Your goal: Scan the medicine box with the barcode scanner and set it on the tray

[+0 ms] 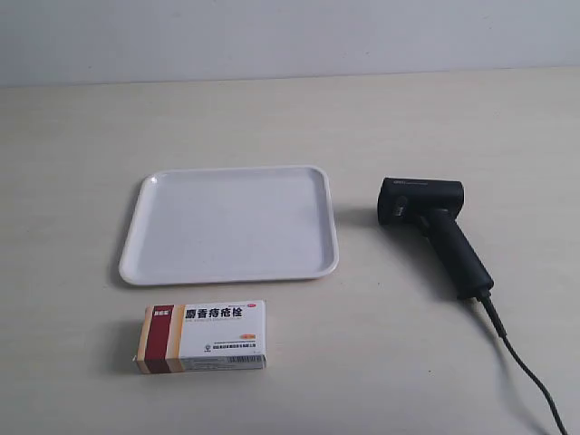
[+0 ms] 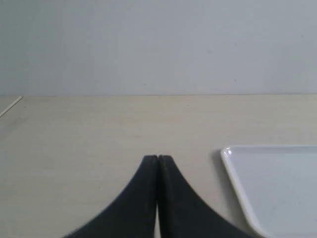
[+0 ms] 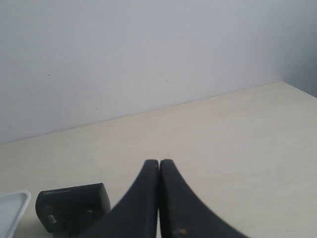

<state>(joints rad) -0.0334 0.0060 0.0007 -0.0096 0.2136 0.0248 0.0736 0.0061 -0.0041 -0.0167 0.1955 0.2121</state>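
The medicine box (image 1: 202,336) lies flat on the table, just in front of the tray (image 1: 231,225), red and tan stripes at its left end. The white tray holds nothing. To its right lies the black barcode scanner (image 1: 433,227) on its side, with its cable (image 1: 526,367) running off toward the near right corner. No arm shows in the exterior view. My left gripper (image 2: 158,157) is shut and empty above bare table, the tray's corner (image 2: 233,161) beside it. My right gripper (image 3: 159,161) is shut and empty, the scanner's head (image 3: 73,206) close by.
A pale wooden table (image 1: 453,127) carries everything, with a plain light wall behind it. A thin pale line (image 2: 11,106) crosses the table's far edge in the left wrist view.
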